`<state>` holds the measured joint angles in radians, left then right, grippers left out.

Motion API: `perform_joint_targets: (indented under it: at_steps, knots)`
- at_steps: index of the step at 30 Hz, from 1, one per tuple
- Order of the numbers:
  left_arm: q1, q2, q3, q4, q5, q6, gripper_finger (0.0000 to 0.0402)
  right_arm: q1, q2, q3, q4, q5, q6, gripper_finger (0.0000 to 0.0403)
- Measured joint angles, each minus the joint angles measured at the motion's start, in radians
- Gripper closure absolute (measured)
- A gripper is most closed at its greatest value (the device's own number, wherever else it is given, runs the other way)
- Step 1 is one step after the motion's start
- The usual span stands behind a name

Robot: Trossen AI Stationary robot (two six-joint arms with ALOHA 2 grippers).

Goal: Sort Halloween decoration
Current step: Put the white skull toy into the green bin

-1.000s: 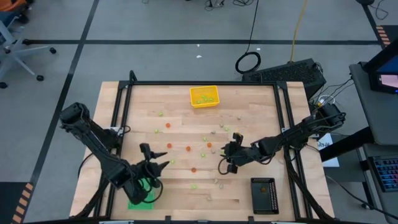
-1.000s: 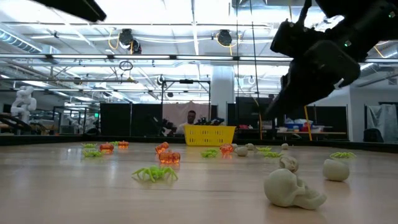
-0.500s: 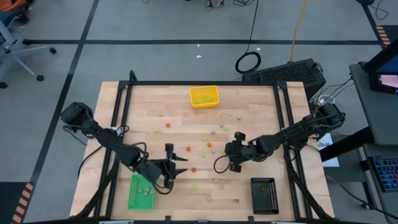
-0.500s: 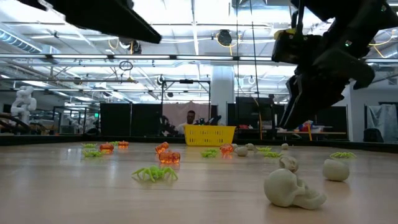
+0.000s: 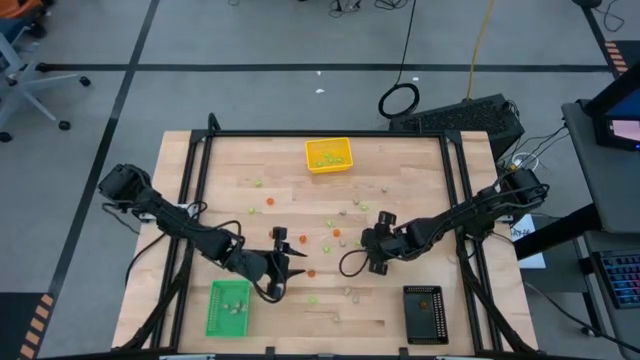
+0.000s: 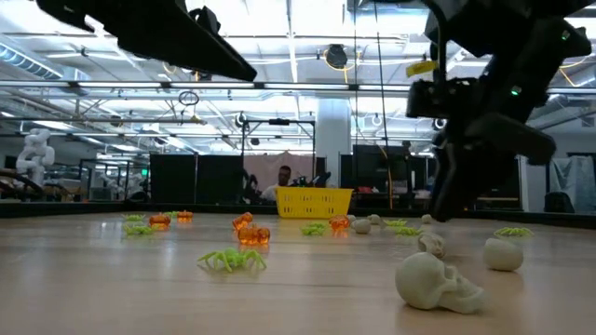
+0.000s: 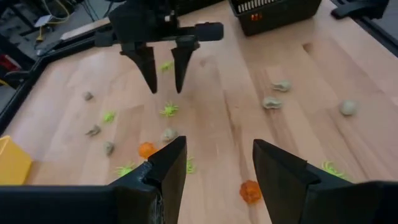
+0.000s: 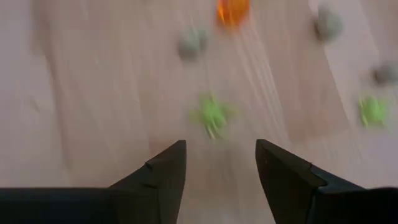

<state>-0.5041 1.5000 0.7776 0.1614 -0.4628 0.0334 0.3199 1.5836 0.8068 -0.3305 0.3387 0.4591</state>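
Halloween decoration [image 5: 311, 272] pieces are scattered across the tabletop's middle. A green spider [image 8: 212, 116] is seen just ahead of the right gripper [image 8: 217, 165], fingers spread, empty; the left gripper [image 7: 214, 163] is likewise spread.

Left tool [image 5: 287, 262] and right tool [image 5: 366, 256], both agape.

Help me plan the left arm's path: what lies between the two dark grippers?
Left wrist view: a light green spider, a beige-grey piece and an orange piece lie between left gripper and right gripper.
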Motion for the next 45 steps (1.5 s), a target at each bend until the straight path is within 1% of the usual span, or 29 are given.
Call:
perform_joint_targets:
  at_steps: [5, 7, 9, 12, 16, 18, 21, 23, 28, 32, 36, 41, 45]
  knots:
    - [0.007, 0.038, 0.000, -0.001, 0.011, 0.004, 0.0220, 0.000, -0.051, 0.000, -0.144, -0.004, 0.073, 0.0217]
    - [0.018, 0.048, 0.000, -0.004, 0.012, 0.004, 0.0220, 0.003, -0.064, 0.000, -0.164, -0.007, 0.093, 0.0219]
    - [0.032, 0.050, 0.000, 0.003, 0.012, 0.004, 0.0220, 0.005, -0.071, 0.000, -0.157, -0.039, 0.097, 0.0222]
    - [0.051, 0.053, 0.000, 0.007, 0.020, 0.004, 0.0220, 0.015, -0.066, -0.001, -0.078, -0.100, 0.099, 0.0225]
    - [0.066, 0.054, 0.000, 0.015, 0.032, 0.002, 0.0220, 0.052, -0.046, -0.001, 0.097, -0.206, 0.106, 0.0226]
    - [0.067, 0.054, 0.000, 0.014, 0.036, 0.002, 0.0220, 0.081, -0.044, -0.001, 0.188, -0.225, 0.106, 0.0226]
    - [0.066, 0.054, 0.000, 0.014, 0.038, 0.003, 0.0220, 0.126, -0.043, -0.001, 0.265, -0.232, 0.104, 0.0226]
    - [0.066, 0.054, 0.000, 0.015, 0.040, 0.003, 0.0220, 0.151, -0.042, -0.001, 0.298, -0.226, 0.103, 0.0226]
    - [0.067, 0.054, 0.000, 0.015, 0.040, 0.006, 0.0220, 0.186, -0.042, -0.001, 0.348, -0.162, 0.066, 0.0227]
    - [0.067, 0.054, 0.000, 0.015, 0.040, 0.006, 0.0220, 0.189, -0.042, -0.001, 0.379, -0.066, 0.022, 0.0227]
    - [0.066, 0.054, 0.000, 0.015, 0.040, 0.003, 0.0220, 0.159, -0.042, -0.001, 0.364, 0.027, 0.024, 0.0227]
    - [0.066, 0.053, 0.000, 0.015, 0.040, 0.002, 0.0220, 0.095, -0.042, -0.001, 0.363, 0.030, -0.018, 0.0227]
    - [0.066, 0.053, 0.000, 0.015, 0.040, 0.001, 0.0220, 0.048, -0.008, -0.001, 0.366, 0.027, -0.082, 0.0227]
